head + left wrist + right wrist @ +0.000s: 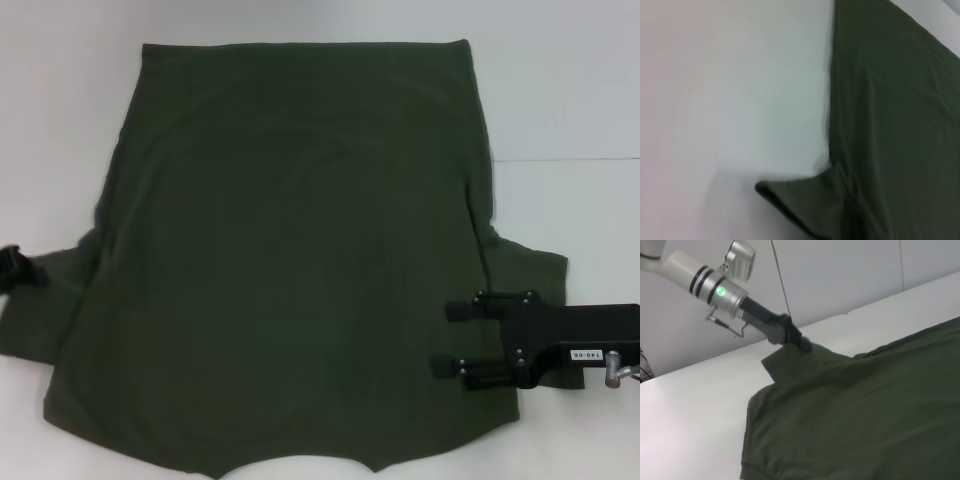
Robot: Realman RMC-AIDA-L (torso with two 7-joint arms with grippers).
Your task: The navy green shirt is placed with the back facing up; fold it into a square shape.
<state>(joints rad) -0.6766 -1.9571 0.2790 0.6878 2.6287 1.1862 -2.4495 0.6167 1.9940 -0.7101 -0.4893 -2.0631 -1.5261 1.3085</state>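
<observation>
**Both hands at the sleeves, ready for the first fold**

The navy green shirt (pixel 290 260) lies flat, back up, on the white worktop (pixel 580 90). The left hand (pixel 18 268) seems clenched on the left sleeve tip, likely to draw it outward. The right hand (pixel 452 340) hovers released over the shirt's right side, beside its sleeve.

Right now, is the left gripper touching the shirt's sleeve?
Touching. In the right wrist view the left gripper meets the raised sleeve edge of the navy green shirt, with no gap visible between them.
</observation>
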